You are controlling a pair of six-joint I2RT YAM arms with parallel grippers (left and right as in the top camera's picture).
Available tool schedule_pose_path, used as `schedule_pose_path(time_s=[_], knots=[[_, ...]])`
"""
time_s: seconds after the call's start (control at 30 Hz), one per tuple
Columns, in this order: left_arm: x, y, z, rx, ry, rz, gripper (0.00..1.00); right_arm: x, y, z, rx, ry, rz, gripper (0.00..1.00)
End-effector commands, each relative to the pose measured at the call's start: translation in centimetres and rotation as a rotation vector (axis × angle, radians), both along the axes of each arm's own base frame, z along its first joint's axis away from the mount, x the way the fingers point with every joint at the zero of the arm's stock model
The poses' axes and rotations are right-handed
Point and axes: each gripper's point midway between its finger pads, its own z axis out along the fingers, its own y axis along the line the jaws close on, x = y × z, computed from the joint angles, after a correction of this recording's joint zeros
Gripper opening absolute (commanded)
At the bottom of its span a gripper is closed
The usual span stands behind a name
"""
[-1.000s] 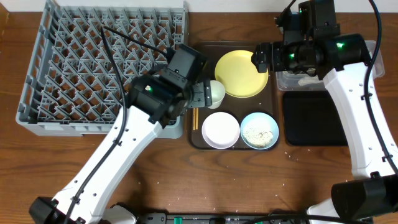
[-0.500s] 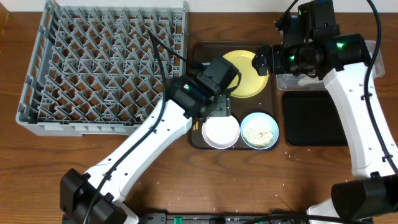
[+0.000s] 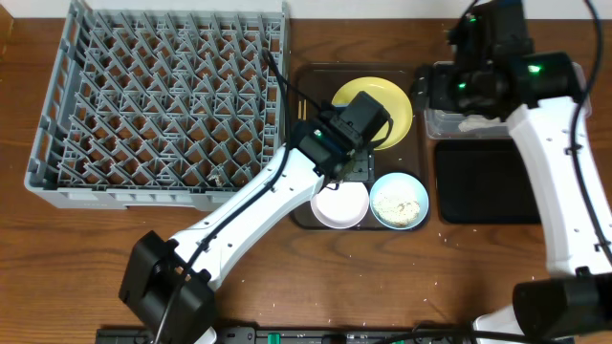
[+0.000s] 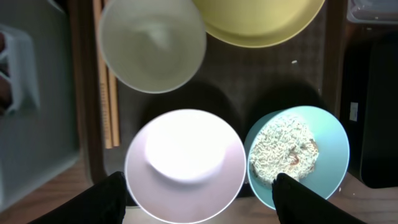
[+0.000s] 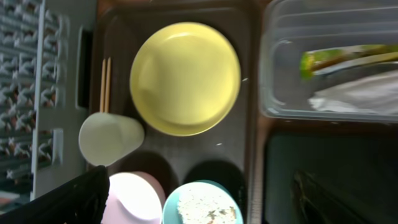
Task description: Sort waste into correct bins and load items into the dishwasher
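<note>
My left gripper (image 4: 199, 208) is open and empty, with its fingers spread on either side of the white bowl (image 4: 185, 165) on the brown serving tray. In the overhead view the left gripper (image 3: 350, 170) hides the cup. The light blue bowl (image 4: 323, 146) holds rice (image 4: 281, 149). The white cup (image 4: 152, 43) lies beside the chopsticks (image 4: 106, 74), below the yellow plate (image 4: 261, 22). My right gripper (image 5: 202, 208) is open and empty, high above the tray. The clear tub (image 5: 292, 74) holds the green-and-orange wrapper (image 5: 348, 57) and white paper (image 5: 367, 93). The black tray (image 3: 483, 182) lies in front of the tub.
The grey dish rack (image 3: 158, 105) fills the left of the table and holds no dishes. The brown serving tray (image 3: 304, 215) lies between the rack and the bins. Small white crumbs lie scattered on the wood in front of it.
My left arm has swung right from the rack's edge to above the white bowl. My right arm has shifted right, over the clear tub. The dishes have not moved.
</note>
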Motion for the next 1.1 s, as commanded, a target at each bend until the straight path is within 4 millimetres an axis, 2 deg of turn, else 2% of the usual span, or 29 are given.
schedule_pose_path(time_s=[0.0, 0.17, 0.33, 0.53, 0.7, 1.07], knots=[[-0.2, -1.2, 0.1, -0.022, 0.0, -0.01, 0.75, -0.9, -2.7, 3.3, 0.008, -0.08, -0.088, 0.92], [-0.8, -2.9, -0.5, -0.01, -0.014, -0.12, 0.76, -1.8, -3.8, 3.4, 0.004, -0.06, -0.115, 0.93], [-1.4, -3.9, -1.0, 0.023, -0.034, -0.244, 0.77, -2.4, -3.8, 2.6, -0.001, -0.017, -0.114, 0.93], [-1.4, -4.5, -1.7, 0.033, -0.036, -0.302, 0.77, -2.6, -3.8, 2.4, -0.005, -0.006, -0.111, 0.94], [-2.2, -7.7, -2.6, -0.058, -0.021, -0.514, 0.77, -2.8, -3.9, 2.3, -0.011, 0.005, -0.104, 0.94], [-1.6, -9.1, -3.9, -0.079, -0.037, -0.537, 0.75, -3.1, -4.0, 2.1, -0.018, 0.019, -0.107, 0.94]])
